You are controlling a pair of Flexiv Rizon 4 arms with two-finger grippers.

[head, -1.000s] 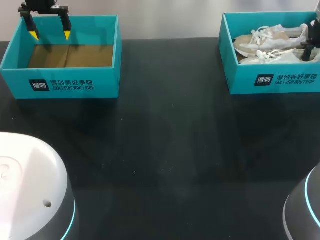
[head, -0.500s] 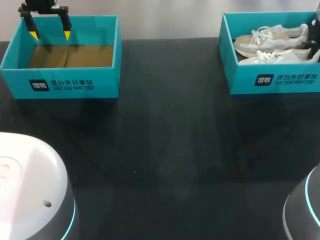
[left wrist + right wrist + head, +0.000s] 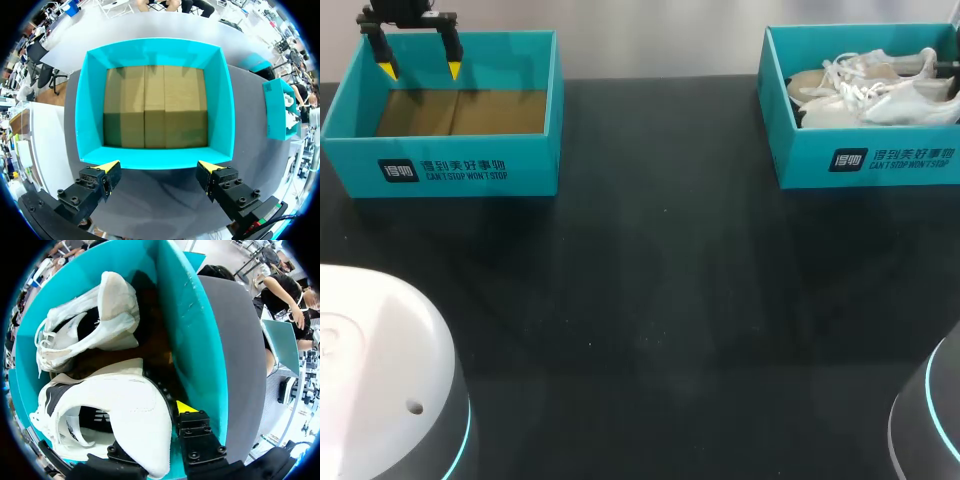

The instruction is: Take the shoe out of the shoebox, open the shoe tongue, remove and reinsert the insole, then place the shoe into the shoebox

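Seen from the head, the first step is under way: the shoe [image 3: 890, 100] lies tilted in the shoebox [image 3: 865, 160], beside a second shoe [image 3: 840, 80]. From the left wrist, the left gripper [image 3: 158, 167] hangs spread and holds nothing, above the empty box [image 3: 155, 157]. From the right wrist, the right gripper [image 3: 155, 415] seems to pinch the shoe's heel with one tip hidden, so next comes a lift clear of the wall.

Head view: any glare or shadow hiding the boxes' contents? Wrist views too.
Head view: faint sheen on the table, nothing hidden. Left wrist view: empty shoebox floor shaded nearest the open left pincer. Right wrist view: deep shadow between near shoe and box wall.
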